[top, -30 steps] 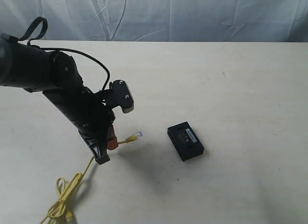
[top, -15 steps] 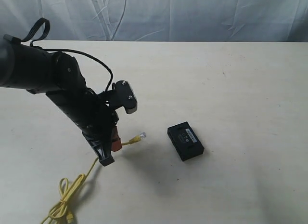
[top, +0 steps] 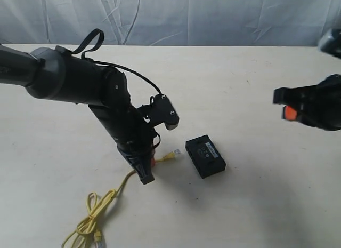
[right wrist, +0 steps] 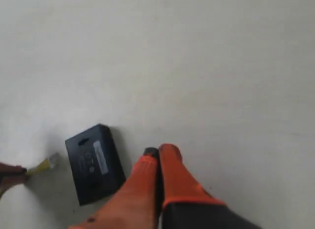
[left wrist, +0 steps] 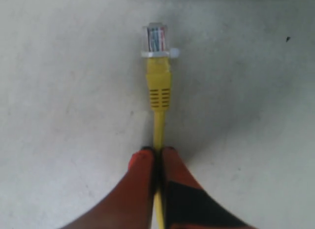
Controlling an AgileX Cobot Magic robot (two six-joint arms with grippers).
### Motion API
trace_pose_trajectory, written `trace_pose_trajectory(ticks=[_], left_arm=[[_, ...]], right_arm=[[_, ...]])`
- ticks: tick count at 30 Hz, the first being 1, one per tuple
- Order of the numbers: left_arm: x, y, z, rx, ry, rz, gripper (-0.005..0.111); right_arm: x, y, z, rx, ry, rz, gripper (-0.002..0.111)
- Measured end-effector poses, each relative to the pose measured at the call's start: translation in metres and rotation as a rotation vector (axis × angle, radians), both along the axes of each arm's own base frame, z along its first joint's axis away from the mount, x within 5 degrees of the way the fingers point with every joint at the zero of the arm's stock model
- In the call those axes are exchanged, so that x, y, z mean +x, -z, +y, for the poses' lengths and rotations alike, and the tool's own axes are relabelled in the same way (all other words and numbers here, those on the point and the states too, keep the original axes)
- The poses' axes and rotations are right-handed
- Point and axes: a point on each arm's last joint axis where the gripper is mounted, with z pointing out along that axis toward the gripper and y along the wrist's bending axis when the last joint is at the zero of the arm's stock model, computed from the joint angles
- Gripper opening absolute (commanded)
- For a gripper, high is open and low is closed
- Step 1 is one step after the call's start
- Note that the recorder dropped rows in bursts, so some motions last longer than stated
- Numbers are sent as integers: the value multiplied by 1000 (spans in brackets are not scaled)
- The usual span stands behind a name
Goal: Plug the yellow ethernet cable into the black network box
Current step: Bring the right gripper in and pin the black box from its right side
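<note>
My left gripper (top: 153,158) (left wrist: 157,151) is shut on the yellow ethernet cable (left wrist: 159,125) a short way behind its clear plug (left wrist: 155,40). In the exterior view the plug (top: 174,154) points at the black network box (top: 205,156) and stops a small gap short of its near end. The rest of the cable trails down to a knotted loop (top: 93,218) near the table's front edge. My right gripper (top: 290,113) (right wrist: 160,152) is shut and empty, up in the air to the right of the box (right wrist: 95,162).
The table (top: 250,82) is a plain pale surface backed by a grey-blue cloth curtain (top: 213,16). The left arm's black body (top: 80,85) stretches in from the left edge.
The left arm has carried the plug to the right, much closer to the box, dragging the cable loop along. The right gripper has come into view at the right.
</note>
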Motion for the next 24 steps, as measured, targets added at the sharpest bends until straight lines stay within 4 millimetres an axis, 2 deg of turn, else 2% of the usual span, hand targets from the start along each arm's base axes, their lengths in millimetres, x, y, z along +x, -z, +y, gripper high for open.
trace_pose_trajectory(ticks=[5,9,18,24], left_arm=[[6,1,-6,-7,-3,-7,0],[7,0,-6,-10,-5,-10,0],[5,0,-8,-28,11,13,0],[2,-1,-10,-47,39,30,0]], right_arm=[[45,55,36,117,-209,200,-1],[62,83,51,157,-298,239,-1],[69,109,58,206,-344,245,-1],[70,115,59,208,-350,247,-1]])
